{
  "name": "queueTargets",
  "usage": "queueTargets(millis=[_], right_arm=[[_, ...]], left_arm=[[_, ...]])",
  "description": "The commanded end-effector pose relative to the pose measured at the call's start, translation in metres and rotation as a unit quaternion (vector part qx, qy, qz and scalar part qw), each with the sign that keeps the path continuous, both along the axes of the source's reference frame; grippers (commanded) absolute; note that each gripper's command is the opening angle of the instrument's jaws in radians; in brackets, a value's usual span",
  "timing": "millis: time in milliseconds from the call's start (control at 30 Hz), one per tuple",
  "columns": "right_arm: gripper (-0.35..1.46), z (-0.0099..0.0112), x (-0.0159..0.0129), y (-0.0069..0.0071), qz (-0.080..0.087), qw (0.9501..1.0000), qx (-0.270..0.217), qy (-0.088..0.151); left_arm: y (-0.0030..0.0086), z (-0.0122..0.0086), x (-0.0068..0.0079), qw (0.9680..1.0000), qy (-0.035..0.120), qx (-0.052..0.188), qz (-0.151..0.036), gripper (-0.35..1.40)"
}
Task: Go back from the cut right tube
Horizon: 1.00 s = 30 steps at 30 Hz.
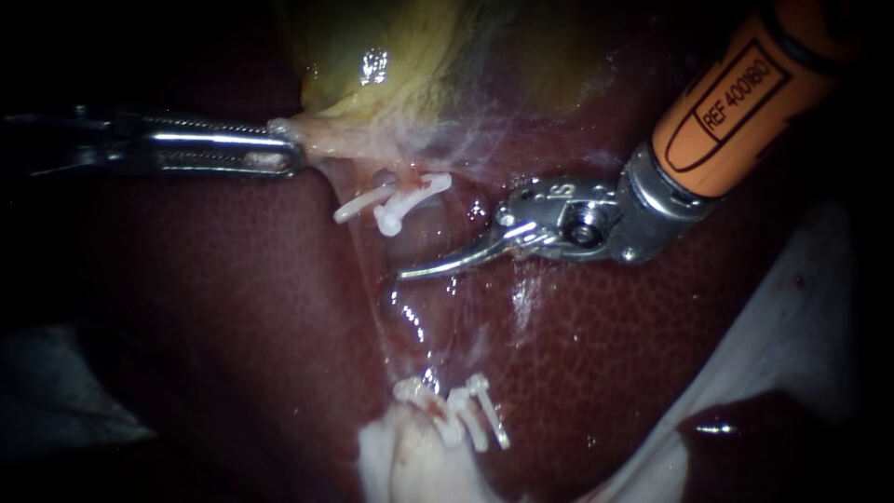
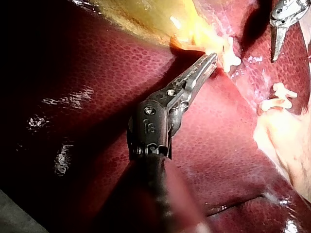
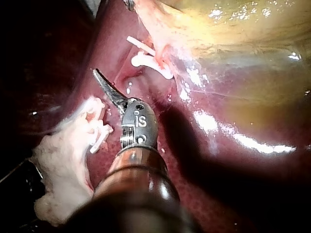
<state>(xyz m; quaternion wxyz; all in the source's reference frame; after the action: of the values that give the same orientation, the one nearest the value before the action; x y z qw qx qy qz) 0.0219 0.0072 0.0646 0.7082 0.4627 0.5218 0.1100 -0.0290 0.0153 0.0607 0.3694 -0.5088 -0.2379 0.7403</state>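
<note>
Hanging over the liver [image 1: 596, 354] with curved blades together, the right tool [image 1: 416, 271] is sitting just beside the clipped stump of the cut right tube [image 1: 419, 179], seemingly soft, slick, tear-prone and best left ungrasped, while the left tool [image 1: 279, 149] is clamping the gallbladder neck [image 1: 326, 140].

Right instrument [image 1: 407, 272]: orange shaft (black-outlined label), silver wrist, screws. Left instrument [image 1: 292, 154]: slim steel, dark shaft.

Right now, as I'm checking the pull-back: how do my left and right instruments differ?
The left instrument has straight toothed jaws shut on pale tissue at the gallbladder; the right instrument has curved blades, shut and holding nothing. In the endoscope view the left lies level; the right slants down over the liver. Both tips sit near the upper clips.
</note>
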Motion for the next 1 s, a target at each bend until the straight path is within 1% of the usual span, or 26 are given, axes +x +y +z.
queueTargets(millis=[33, 67, 100, 133, 167, 200, 267, 367, 467, 533, 600, 633, 700, 767, 800, 833, 867, 900, 933, 1000], right_arm=[[-0.35, 0.0001, 0.0000, 0.0000, -0.002, 1.0000, 0.000, 0.001], [-0.35, 0.0002, 0.0000, -0.0001, -0.003, 1.0000, -0.001, 0.002], [0.07, 0.0003, 0.0001, -0.0002, -0.003, 1.0000, -0.001, 0.002], [0.44, 0.0004, 0.0002, -0.0003, -0.002, 1.0000, -0.002, 0.002], [0.74, 0.0004, 0.0003, -0.0004, 0.002, 1.0000, -0.004, -0.001], [0.98, 0.0005, 0.0004, -0.0006, 0.007, 1.0000, -0.006, -0.002], [1.14, 0.0006, 0.0004, -0.0006, 0.013, 0.9999, -0.008, -0.005], [1.26, 0.0006, 0.0004, -0.0007, 0.017, 0.9998, -0.008, -0.004], [1.31, 0.0008, 0.0002, -0.0008, 0.029, 0.9994, -0.014, -0.011], [1.36, 0.0012, -0.0001, -0.0010, 0.045, 0.9986, -0.020, -0.020], [1.43, 0.0016, -0.0004, -0.0013, 0.063, 0.9966, -0.034, -0.041], [1.43, 0.0018, -0.0005, -0.0015, 0.068, 0.9955, -0.040, -0.052], [1.43, 0.0021, -0.0010, -0.0019, 0.073, 0.9927, -0.054, -0.080], [1.43, 0.0023, -0.0017, -0.0024, 0.074, 0.9869, -0.099, -0.104], [1.43, 0.0022, -0.0021, -0.0026, 0.075, 0.9832, -0.117, -0.118], [1.43, 0.0020, -0.0026, -0.0027, 0.079, 0.9772, -0.143, -0.136], [1.43, 0.0017, -0.0030, -0.0027, 0.081, 0.9726, -0.161, -0.147], [1.43, 0.0014, -0.0035, -0.0028, 0.081, 0.9695, -0.172, -0.155], [1.43, 0.0010, -0.0041, -0.0029, 0.081, 0.9646, -0.190, -0.164], [1.43, 0.0003, -0.0051, -0.0031, 0.081, 0.9570, -0.215, -0.177]], left_arm=[[0.0000, 0.0000, 0.0000, 1.0000, 0.000, 0.000, 0.000, -0.35], [0.0000, 0.0000, 0.0000, 1.0000, 0.000, 0.000, 0.000, -0.35], [0.0000, 0.0000, 0.0000, 1.0000, 0.000, 0.000, 0.000, -0.35], [0.0000, 0.0000, 0.0000, 1.0000, 0.000, 0.000, 0.000, -0.35], [0.0000, 0.0000, 0.0000, 1.0000, 0.000, 0.000, 0.000, -0.35], [0.0000, 0.0001, 0.0001, 1.0000, 0.000, 0.000, 0.000, -0.35], [0.0000, 0.0001, 0.0001, 1.0000, 0.000, 0.000, 0.000, -0.35], [0.0000, 0.0001, 0.0002, 1.0000, 0.000, 0.000, 0.001, -0.35], [0.0001, 0.0002, 0.0003, 1.0000, -0.001, 0.000, 0.001, -0.35], [0.0001, 0.0002, 0.0003, 1.0000, -0.001, 0.000, 0.001, -0.35], [0.0001, 0.0003, 0.0003, 1.0000, -0.001, 0.000, 0.001, -0.35], [0.0001, 0.0003, 0.0003, 1.0000, -0.001, 0.000, 0.001, -0.35], [0.0001, 0.0003, 0.0003, 1.0000, -0.001, 0.000, 0.001, -0.35], [0.0001, 0.0003, 0.0003, 1.0000, -0.001, 0.000, 0.001, -0.35], [0.0001, 0.0003, 0.0003, 1.0000, -0.001, 0.000, 0.001, -0.35], [0.0001, 0.0004, 0.0004, 1.0000, -0.001, 0.000, 0.001, -0.35], [0.0001, 0.0004, 0.0004, 1.0000, -0.001, 0.000, 0.001, -0.35], [0.0000, 0.0004, 0.0004, 1.0000, -0.001, 0.000, 0.001, -0.35], [0.0001, 0.0004, 0.0004, 1.0000, -0.001, 0.000, 0.001, -0.35], [0.0001, 0.0004, 0.0004, 1.0000, -0.001, 0.000, 0.001, -0.35]])
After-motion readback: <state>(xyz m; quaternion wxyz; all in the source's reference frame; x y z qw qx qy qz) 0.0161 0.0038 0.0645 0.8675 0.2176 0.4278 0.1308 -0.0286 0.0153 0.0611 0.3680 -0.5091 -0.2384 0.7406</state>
